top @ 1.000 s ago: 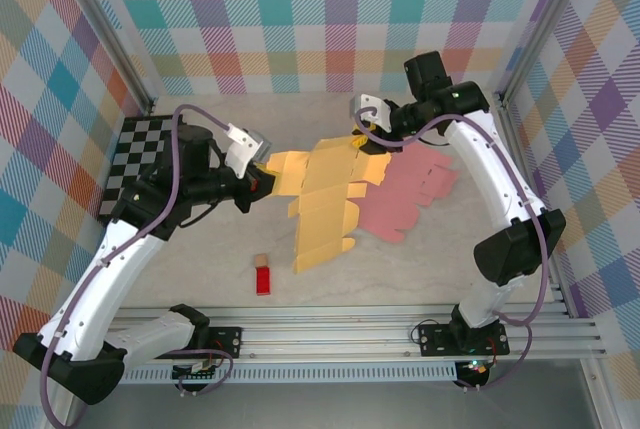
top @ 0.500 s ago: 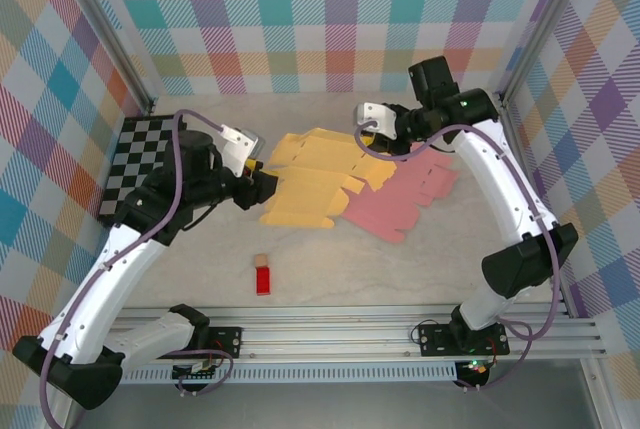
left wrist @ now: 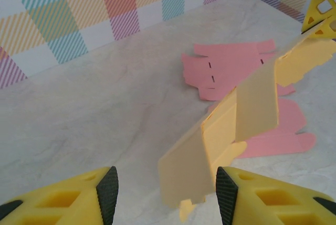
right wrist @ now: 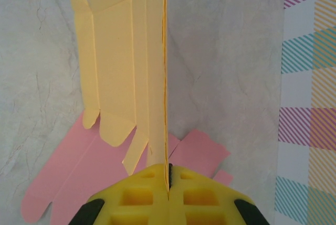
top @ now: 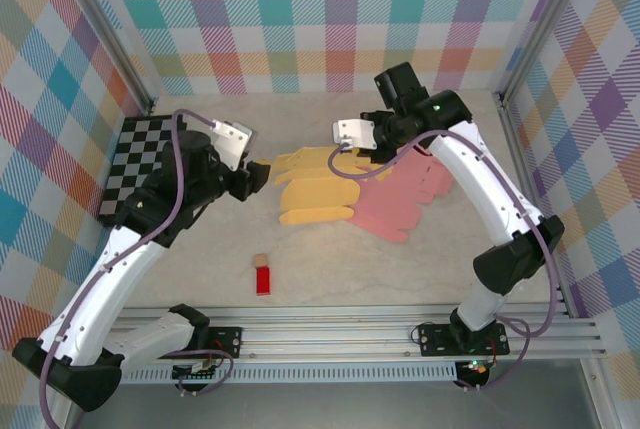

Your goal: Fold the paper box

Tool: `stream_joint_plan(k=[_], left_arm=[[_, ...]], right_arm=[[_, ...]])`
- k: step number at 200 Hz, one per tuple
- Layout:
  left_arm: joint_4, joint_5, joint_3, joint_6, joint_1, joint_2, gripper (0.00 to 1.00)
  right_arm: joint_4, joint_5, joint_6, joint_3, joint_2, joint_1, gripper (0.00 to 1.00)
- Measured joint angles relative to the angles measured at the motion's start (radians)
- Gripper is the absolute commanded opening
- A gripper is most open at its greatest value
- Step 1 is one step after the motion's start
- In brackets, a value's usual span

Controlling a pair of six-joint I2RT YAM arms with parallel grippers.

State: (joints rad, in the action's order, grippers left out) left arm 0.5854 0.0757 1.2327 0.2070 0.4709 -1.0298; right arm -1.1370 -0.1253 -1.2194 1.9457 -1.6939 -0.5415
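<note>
Two grippers flank the yellow die-cut paper box sheet (top: pixel 315 189) held up over the pale tabletop (top: pixel 200 279) (partly over a pink paper sheet (top: pixel 400 199)): the right gripper (right wrist: pixel 168 175) pinches its far edge, the left gripper (left wrist: pixel 166 185) gapes beside its left end.

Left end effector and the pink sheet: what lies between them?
The yellow box blank, seen in the top external and left wrist views.

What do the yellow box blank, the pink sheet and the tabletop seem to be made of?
Yellow box blank: thin matte card or stiff paper, judging by its die-cut flaps and creases. Pink sheet: likely the same matte card, flat with cut tabs. Tabletop: smooth, pale, marble-veined; perhaps laminate or print, unclear.
</note>
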Motion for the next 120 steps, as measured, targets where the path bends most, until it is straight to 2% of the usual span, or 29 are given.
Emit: stream_joint_plan(k=[51, 120], left_arm=[[-0.019, 0.066, 0.127, 0.105, 0.0, -0.157, 0.54], [-0.012, 0.187, 0.133, 0.15, 0.0, -0.225, 0.54]], right_arm=[[-0.033, 0.013, -0.002, 0.035, -0.045, -0.01, 0.0], [-0.054, 0.01, -0.002, 0.042, -0.045, -0.01, 0.0]])
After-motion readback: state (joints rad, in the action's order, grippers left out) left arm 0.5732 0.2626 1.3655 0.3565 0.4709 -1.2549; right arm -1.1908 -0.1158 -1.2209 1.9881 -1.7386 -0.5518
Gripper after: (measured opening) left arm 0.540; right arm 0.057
